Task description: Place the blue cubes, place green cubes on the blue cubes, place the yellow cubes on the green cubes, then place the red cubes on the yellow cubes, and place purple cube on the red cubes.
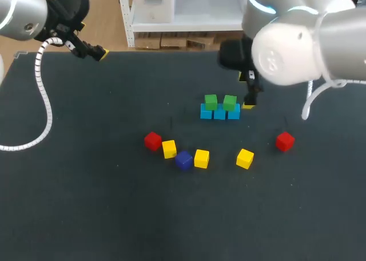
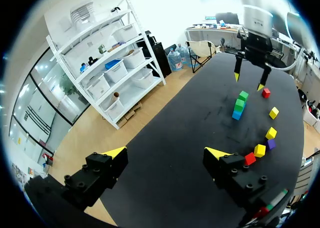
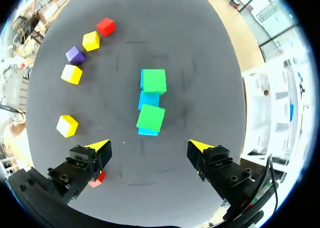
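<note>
Left hand [image 2: 167, 152], right hand [image 3: 148, 144] gape; 3 blue cubes [image 1: 219, 112], 2 green [image 1: 211, 101], 3 yellow [image 1: 201, 158], 2 red [image 1: 152, 141], 1 purple [image 1: 183, 159].

**Silver-white arms, black tools, yellow tips**

The left arm [image 1: 23, 12] and right arm [image 1: 297, 40] have smooth, rounded silver-white shells. A thin light-blue ring [image 1: 262, 7] glows on the right one. A white ribbed hose [image 1: 44, 95] trails from the left arm, and a smooth white cable [image 1: 307, 103] from the right. The left tool [image 2: 166, 152] and right tool [image 3: 148, 144] are black and blocky, studded with round screws, each ending in two bright yellow wedges.
</note>
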Robot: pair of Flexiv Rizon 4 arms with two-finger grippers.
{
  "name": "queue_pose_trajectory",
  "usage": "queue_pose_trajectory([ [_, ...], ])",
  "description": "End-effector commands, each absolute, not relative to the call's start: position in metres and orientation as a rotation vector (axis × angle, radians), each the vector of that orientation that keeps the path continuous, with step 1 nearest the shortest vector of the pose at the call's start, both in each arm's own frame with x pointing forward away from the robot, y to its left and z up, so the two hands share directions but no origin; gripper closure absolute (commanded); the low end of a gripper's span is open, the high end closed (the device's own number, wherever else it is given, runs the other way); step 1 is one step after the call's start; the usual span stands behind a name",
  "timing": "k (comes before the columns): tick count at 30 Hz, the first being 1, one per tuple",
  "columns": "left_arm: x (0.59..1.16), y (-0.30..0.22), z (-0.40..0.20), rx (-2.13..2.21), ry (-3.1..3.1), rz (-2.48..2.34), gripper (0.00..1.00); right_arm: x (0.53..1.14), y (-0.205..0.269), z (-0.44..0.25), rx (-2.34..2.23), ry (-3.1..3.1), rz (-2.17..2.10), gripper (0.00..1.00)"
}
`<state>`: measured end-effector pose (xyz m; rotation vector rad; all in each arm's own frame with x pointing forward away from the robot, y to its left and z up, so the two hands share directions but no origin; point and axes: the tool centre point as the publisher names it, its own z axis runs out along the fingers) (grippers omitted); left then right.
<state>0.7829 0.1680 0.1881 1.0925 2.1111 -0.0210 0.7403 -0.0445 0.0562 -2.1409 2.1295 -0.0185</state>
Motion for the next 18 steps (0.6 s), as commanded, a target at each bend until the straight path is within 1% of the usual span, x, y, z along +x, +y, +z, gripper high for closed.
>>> queue_pose_trajectory([
  [1,0.783,0.169,0.188,1.097,2.106,-0.027,0.00,0.749,-0.031,0.051,-2.176,2.104,-0.039,0.00],
  [8,0.783,0.169,0.188,1.097,2.106,-0.027,0.00,0.759,-0.019,0.047,-2.221,2.076,-0.025,0.00],
  [18,0.783,0.169,0.188,1.097,2.106,-0.027,0.00,0.759,-0.011,0.041,-2.245,2.078,-0.007,0.00],
])
